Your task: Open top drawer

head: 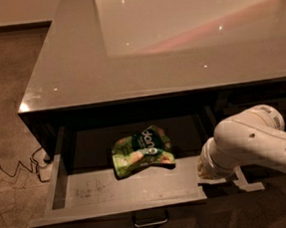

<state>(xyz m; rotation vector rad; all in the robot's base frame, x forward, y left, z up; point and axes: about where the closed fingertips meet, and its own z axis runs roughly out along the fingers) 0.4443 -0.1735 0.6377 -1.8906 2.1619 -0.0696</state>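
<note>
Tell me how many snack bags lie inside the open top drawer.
1. A green snack bag lies on the floor of the top drawer, near its middle toward the back. The pincer hangs at the drawer's right front corner; the arm may hide that corner.

Office-like room – grey counter [128, 62], concrete floor.

Grey drawer [89, 190], seemingly green packet [142, 151].
</note>
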